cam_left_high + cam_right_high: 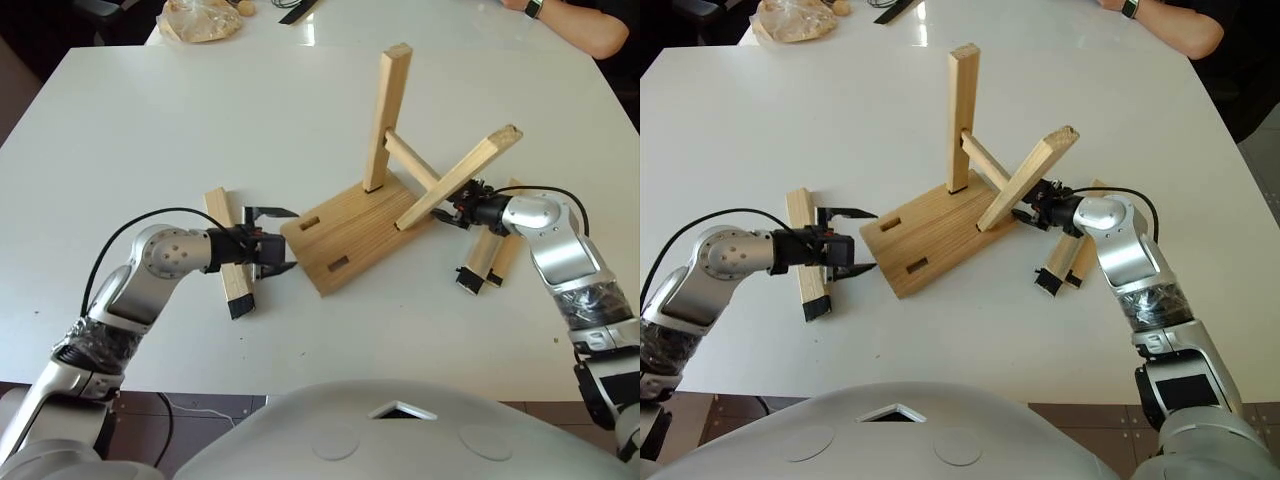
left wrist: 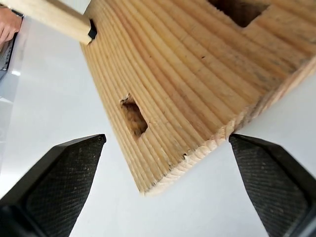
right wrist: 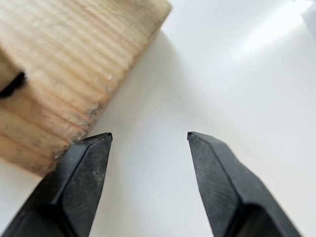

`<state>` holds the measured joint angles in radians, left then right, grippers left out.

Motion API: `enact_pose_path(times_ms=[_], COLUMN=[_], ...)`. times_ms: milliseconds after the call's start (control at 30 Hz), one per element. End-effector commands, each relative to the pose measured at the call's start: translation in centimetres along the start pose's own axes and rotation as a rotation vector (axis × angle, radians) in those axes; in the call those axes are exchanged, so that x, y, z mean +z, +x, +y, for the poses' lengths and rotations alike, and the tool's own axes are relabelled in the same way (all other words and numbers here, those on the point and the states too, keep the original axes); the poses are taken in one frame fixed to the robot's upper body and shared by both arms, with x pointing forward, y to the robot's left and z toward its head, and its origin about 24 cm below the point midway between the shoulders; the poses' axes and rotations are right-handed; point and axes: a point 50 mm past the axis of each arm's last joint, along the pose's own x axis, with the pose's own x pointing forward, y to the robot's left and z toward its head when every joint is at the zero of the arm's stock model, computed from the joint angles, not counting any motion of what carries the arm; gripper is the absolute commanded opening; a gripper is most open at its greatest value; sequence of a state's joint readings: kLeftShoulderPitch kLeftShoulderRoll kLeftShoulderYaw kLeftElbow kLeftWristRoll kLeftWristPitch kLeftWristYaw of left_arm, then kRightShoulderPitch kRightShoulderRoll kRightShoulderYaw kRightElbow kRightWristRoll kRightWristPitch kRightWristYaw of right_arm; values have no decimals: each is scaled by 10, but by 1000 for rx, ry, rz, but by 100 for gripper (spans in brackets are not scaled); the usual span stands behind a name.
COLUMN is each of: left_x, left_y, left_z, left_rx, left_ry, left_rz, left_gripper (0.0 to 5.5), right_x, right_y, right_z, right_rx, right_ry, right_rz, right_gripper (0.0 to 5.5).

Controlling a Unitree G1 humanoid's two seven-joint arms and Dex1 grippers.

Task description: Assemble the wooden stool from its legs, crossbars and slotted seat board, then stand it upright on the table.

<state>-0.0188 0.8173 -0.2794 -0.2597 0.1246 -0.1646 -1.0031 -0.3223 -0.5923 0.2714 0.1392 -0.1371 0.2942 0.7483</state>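
Seat board (image 1: 350, 235) is lying flat in the middle of the table (image 1: 150, 130), with one upright leg (image 1: 388, 115) slotted in and a leaning leg (image 1: 460, 175) beside it, and a crossbar (image 1: 412, 160) joining the two. My left gripper (image 1: 290, 240) is spread wide around the board's near corner. The right gripper (image 3: 149, 134) is half open, just beside the leaning leg's foot. One left spare stick (image 1: 237, 290) and right spare sticks (image 1: 480, 262) lie under my arms

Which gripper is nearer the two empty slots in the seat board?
Left. The left gripper, jaws open, straddles the seat board corner beside the slots; the right gripper is at the opposite end, by the tilted leg.
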Motion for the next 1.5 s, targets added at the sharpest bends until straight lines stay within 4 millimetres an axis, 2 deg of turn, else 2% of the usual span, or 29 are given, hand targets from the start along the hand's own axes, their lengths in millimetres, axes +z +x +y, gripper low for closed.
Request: enact_pose_path(times_ms=[33,200,333,533,667,833,933,1033,1133,1267,1400,1500], left_x=[33,36,27,43,51,51,29,-14,-37,-38,-30,-29], left_y=[2,0,2,14,-2,-29,-42,-46,-35,-14,-1,2], left_z=[-14,-29,-21,-21,-8,7,35,49,33,4,-13,-18], left_rx=[-82,-145,-60,26,69,103,291,484,466,349,247,212], left_ry=[-1,-80,-92,-257,-408,-463,-502,-535,-475,-421,-405,-405], left_rz=[-147,-141,-99,-215,-284,-287,-239,-77,43,57,33,40], left_gripper=[463,463,463,463,463,463,463,463,463,463,463,463], right_x=[27,28,29,31,21,14,5,-3,-4,-4,-6,-4], right_y=[23,30,30,17,3,-12,-28,-42,-48,-43,-28,-12], right_z=[8,3,-1,-19,-18,-18,-11,1,3,10,45,68], right_rx=[41,2,-31,-136,-134,-159,-113,-33,-11,31,169,216], right_ry=[-33,-21,-20,-19,-73,-101,-92,-99,-104,-93,-44,6], right_rz=[-136,-155,-172,-190,-150,-123,-94,-59,-46,-43,-57,-81], right_gripper=[283,283,283,283,283,283,283,283,283,283,283,283])
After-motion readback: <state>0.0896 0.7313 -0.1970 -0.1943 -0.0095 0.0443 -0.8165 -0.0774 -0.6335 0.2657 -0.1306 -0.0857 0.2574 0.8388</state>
